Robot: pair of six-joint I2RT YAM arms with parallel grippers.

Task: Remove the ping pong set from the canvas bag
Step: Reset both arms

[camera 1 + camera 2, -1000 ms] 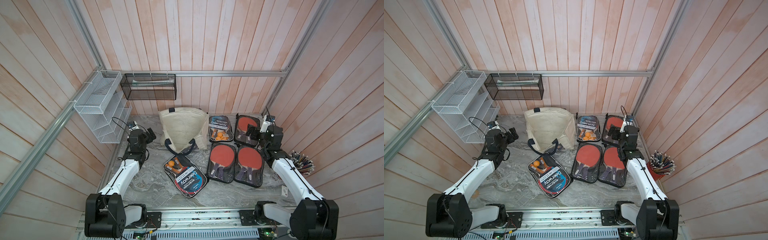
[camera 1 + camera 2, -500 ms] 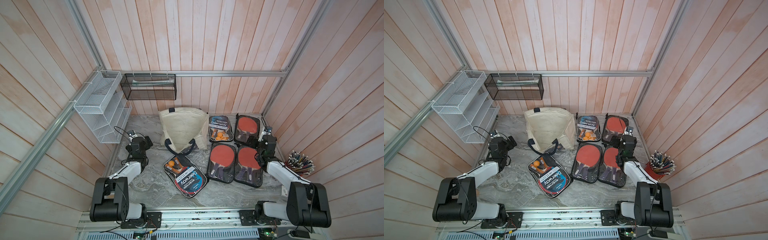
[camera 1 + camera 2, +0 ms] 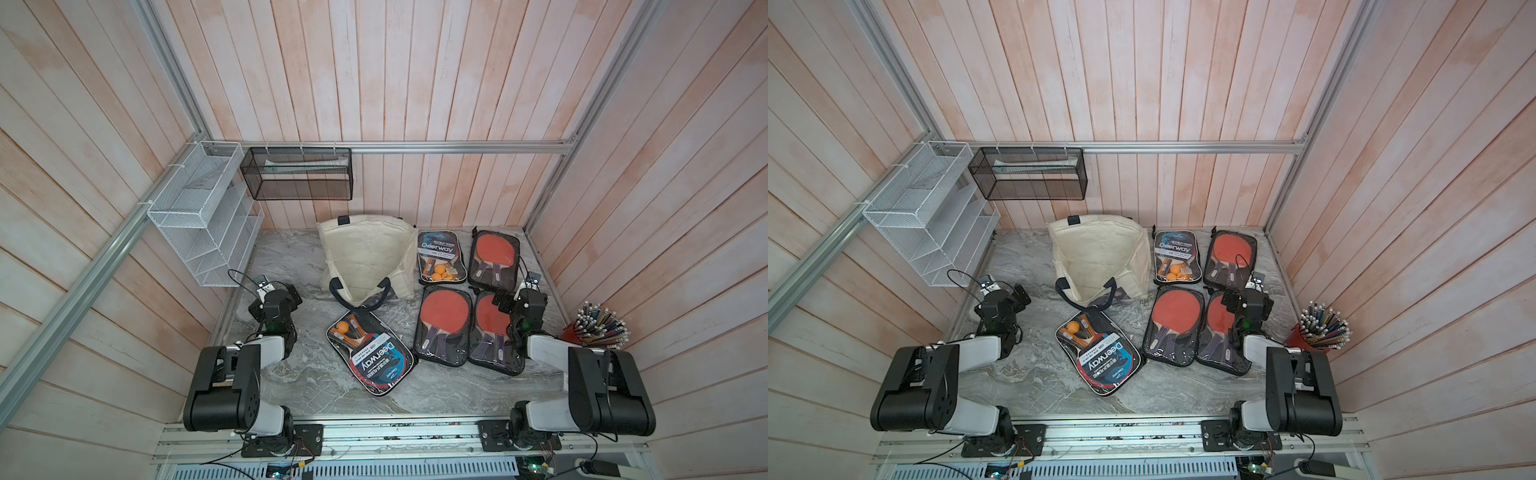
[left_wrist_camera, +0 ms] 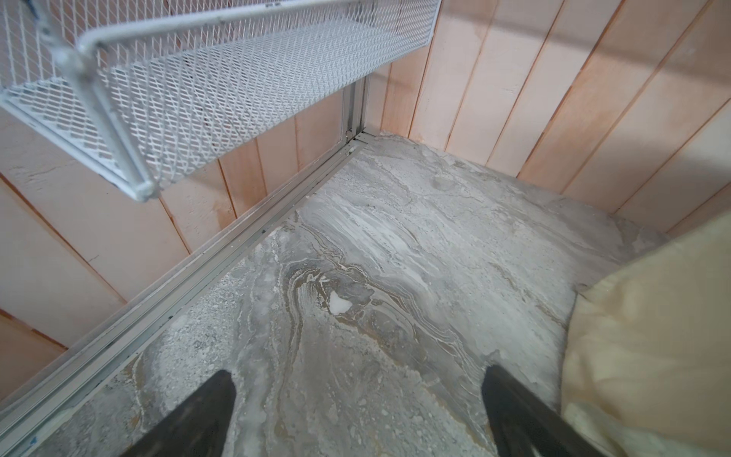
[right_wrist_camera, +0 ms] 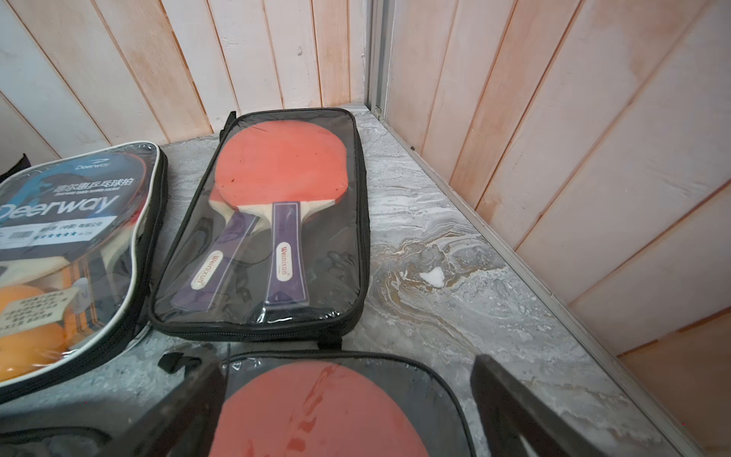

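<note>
Both arms have been retracted; the left end effector (image 4: 356, 372) and the right end effector (image 5: 348, 362) are found spread open, empty. Cream navy-handled canvas bag (image 3: 365, 257) lies on the grey marbled surface (image 3: 307, 374); blue-labelled clear paddle case (image 3: 370, 357) lies just outside its mouth.

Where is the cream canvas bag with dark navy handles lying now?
In both top views the cream canvas bag lies at the back middle of the grey marble table, just left of the blue Deerway paddle case by the wall.
</note>
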